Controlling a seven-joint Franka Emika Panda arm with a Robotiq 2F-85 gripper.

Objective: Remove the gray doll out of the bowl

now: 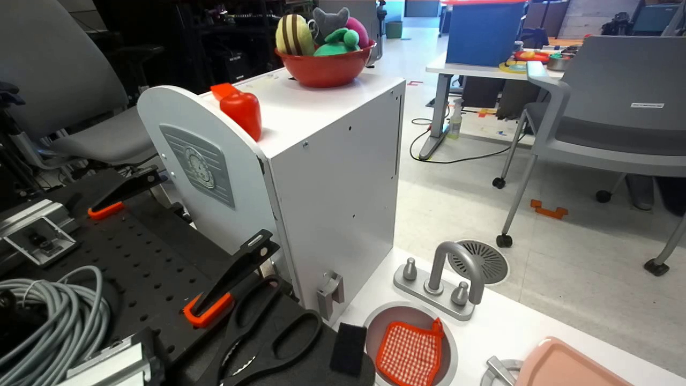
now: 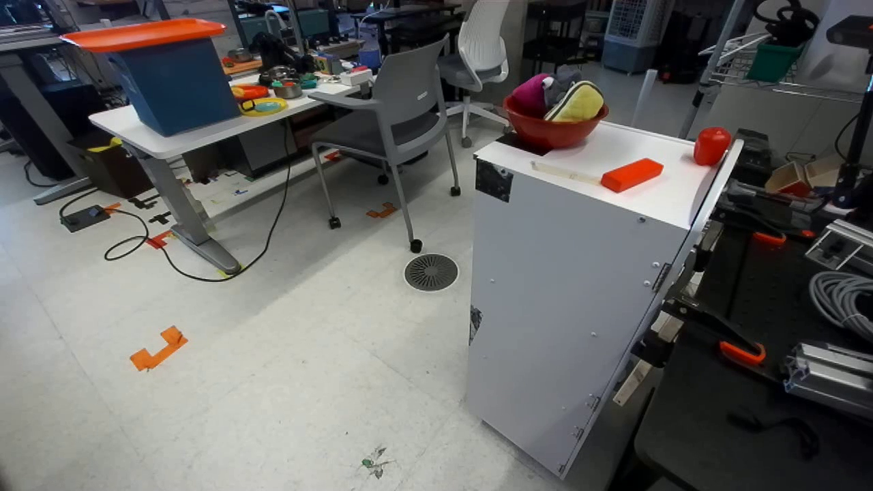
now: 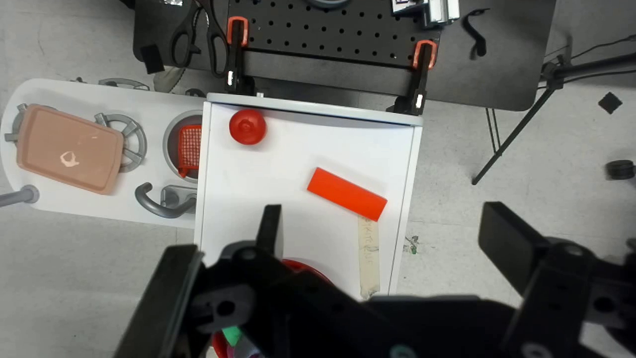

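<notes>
Up close in the wrist view, the gripper [image 3: 382, 228] is spread wide and hides much of the red bowl [image 1: 324, 71]. In an exterior view, the gray doll [image 1: 330, 22] sits in there, packed in with other toys [image 1: 295, 35]. Farther along the white cabinet [image 3: 293, 149]: red block [image 3: 347, 194], then a red pepper [image 3: 247, 127].

Bowl [image 1: 327, 71]: red. Doll [image 1: 330, 22]: gray. Rounded toy [image 1: 295, 35]: yellow, dark stripes. Item in sink: orange mesh. Clamps [image 3: 236, 59] at edge of desk [image 3: 489, 74]: black, orange tips. Desk black.
</notes>
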